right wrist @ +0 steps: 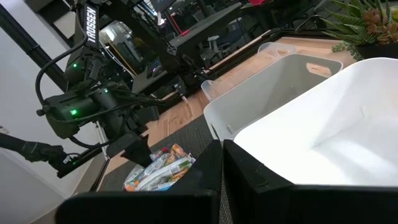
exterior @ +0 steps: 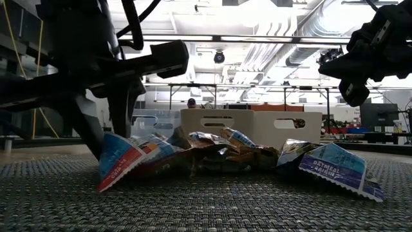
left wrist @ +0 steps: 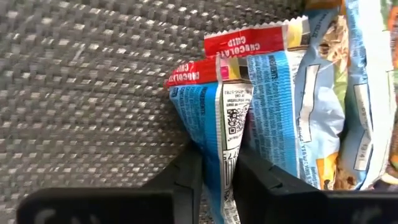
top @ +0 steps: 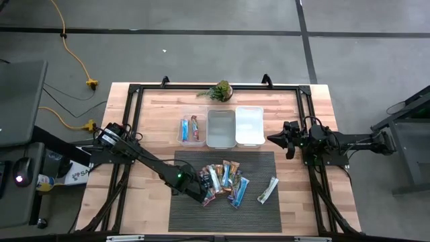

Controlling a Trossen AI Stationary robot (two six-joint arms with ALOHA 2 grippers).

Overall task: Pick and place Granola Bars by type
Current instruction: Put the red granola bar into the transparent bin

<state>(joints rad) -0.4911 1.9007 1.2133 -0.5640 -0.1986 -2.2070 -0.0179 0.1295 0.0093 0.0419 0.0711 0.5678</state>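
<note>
Several granola bars (top: 225,180) lie heaped on the dark woven mat (top: 188,215). A white-silver bar (top: 267,190) lies apart, toward the table's right. My left gripper (top: 203,195) is at the heap's left near end, shut on a blue bar with a red end (left wrist: 211,106). It also shows in the low view (exterior: 119,158). Two bars (top: 192,129) lie in the left clear bin. My right gripper (top: 272,139) is shut and empty, hovering right of the bins. My left gripper pinches the blue bar's wrapper between its two fingers (left wrist: 186,180), at the stretch beside the QR code (left wrist: 219,163). The wrapper is creased into a ridge between them. The fingers come from above, slanting down. The bar's red end (exterior: 106,180) rests on the mat.
Three bins stand in a row at the table's far side: left (top: 183,138), middle (top: 221,128), right (top: 249,126). A small green plant (top: 218,91) stands behind them. Black frame rails (top: 131,114) run along the table's edges. Bare mat lies near the front edge.
</note>
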